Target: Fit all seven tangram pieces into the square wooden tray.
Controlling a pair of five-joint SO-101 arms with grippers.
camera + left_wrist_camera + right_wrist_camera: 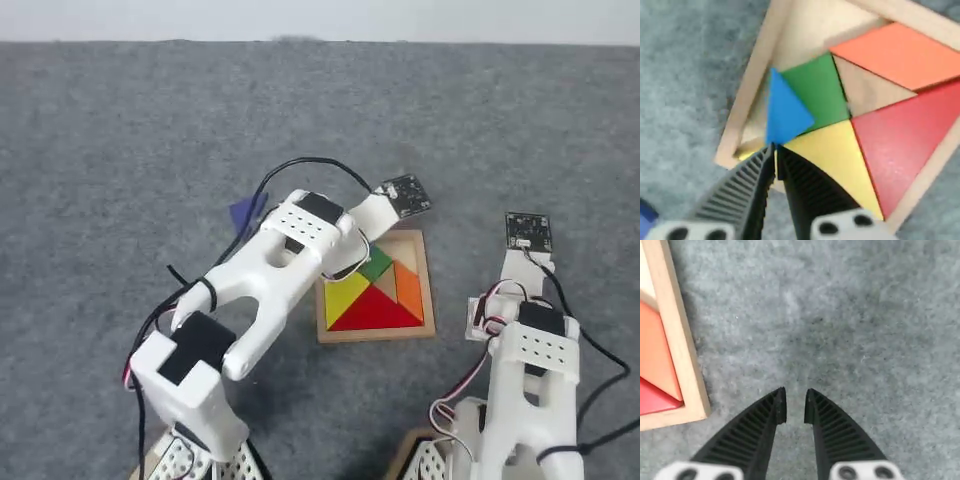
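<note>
Blue wooden triangle dead ahead of my left gripper
Fingers pinched shut at its near corner; it overlaps the green wooden piece.

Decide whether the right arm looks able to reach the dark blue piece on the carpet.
Probably not easily: the dark blue piece lies beyond the tray, and the left arm, holding a blue triangle, crosses the way.

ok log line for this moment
left gripper: shut, tips at small blue wooden triangle in square wooden tray | right gripper: slightly open over grey carpet
</note>
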